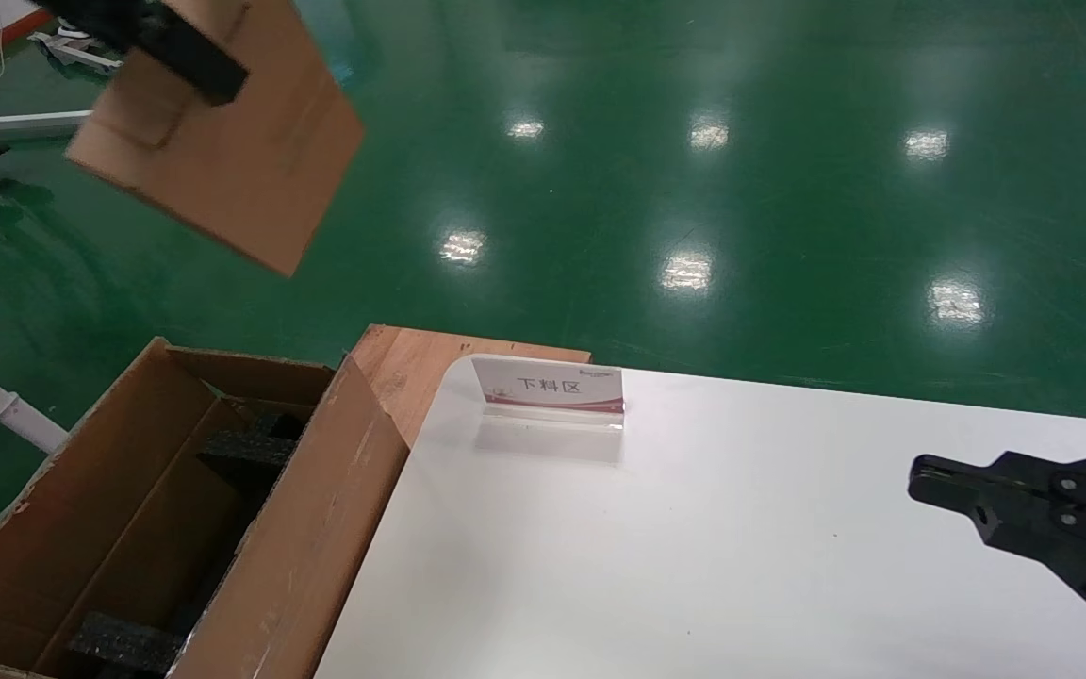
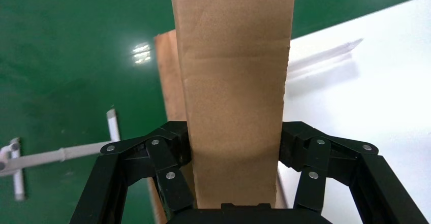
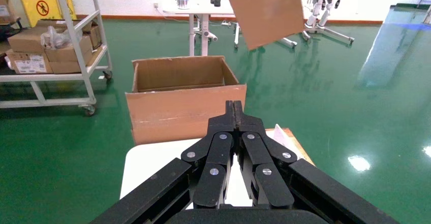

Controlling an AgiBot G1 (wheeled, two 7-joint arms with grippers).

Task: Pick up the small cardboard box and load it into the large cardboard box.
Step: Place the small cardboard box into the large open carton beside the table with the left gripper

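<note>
In left tool (image 2: 235,158), tilted small cardboard box (image 1: 232,151)

Readable on the small clear acrylic sign stand (image 1: 551,389) at the far left edge of the white table (image 1: 741,547): dark grey characters "下料区" on a white card with a red lower stripe. Far off, at left in the right wrist view, a yellow poster (image 3: 41,4) with a red prohibition symbol; wording illegible.

Setting: industrial workshop or robotics test hall. Evidence: glossy green epoxy floor (image 1: 694,141); wheeled shelving rack (image 3: 56,46) stocked with cartons; yellow warning sign (image 3: 39,3); white worktop (image 1: 694,547).
</note>
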